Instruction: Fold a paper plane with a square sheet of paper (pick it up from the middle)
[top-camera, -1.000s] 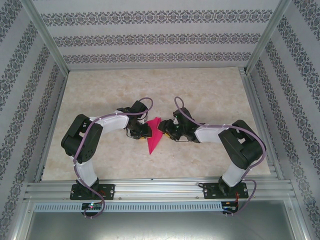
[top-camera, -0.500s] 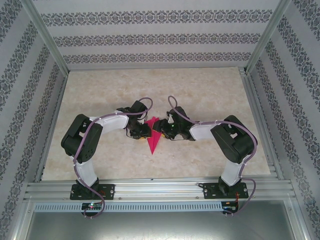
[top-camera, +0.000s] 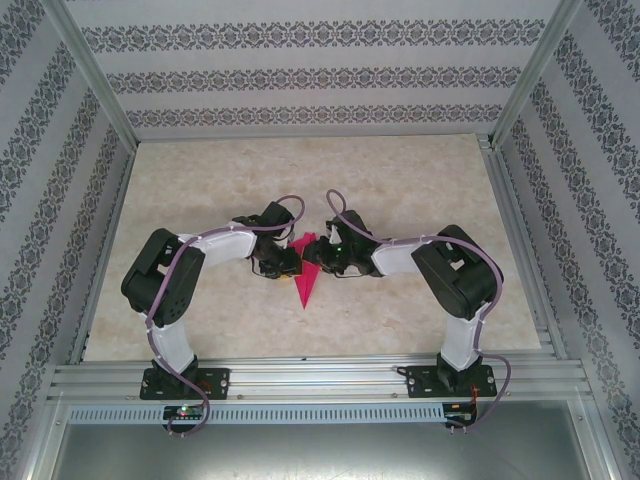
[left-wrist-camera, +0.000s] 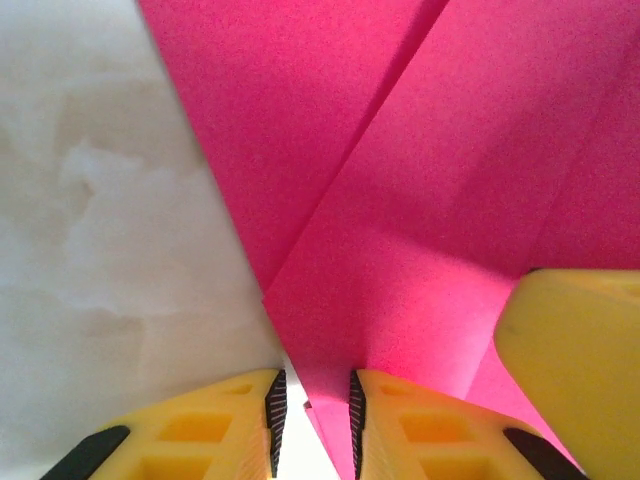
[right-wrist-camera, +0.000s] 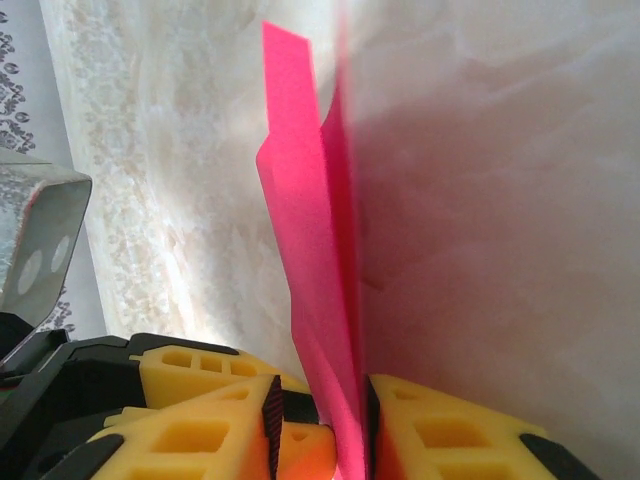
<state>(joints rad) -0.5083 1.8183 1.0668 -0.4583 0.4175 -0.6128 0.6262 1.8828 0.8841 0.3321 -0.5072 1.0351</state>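
The square sheet of paper (top-camera: 308, 272) is magenta-pink and folded into a pointed wedge, tip toward the near edge. It lies mid-table between both grippers. My left gripper (top-camera: 287, 262) sits at its left edge. In the left wrist view its jaws (left-wrist-camera: 312, 425) stand narrowly apart; the paper (left-wrist-camera: 400, 200) has its edge running into the gap along the right pad (left-wrist-camera: 355, 420). My right gripper (top-camera: 326, 258) is at the paper's right side. A raised flap (right-wrist-camera: 310, 250) stands between its fingers (right-wrist-camera: 318, 430), against the right pad (right-wrist-camera: 370, 430), with a gap to the left one.
The marble-patterned table (top-camera: 400, 180) stretches behind and beside the arms. Patterned walls and an aluminium frame (top-camera: 300, 375) ring it. A yellow finger (left-wrist-camera: 575, 370) of the right gripper crosses the left wrist view, so the two grippers are nearly touching.
The right arm has slid left to the paper, and its jaws have narrowed around the raised flap. The left gripper has stayed in place.
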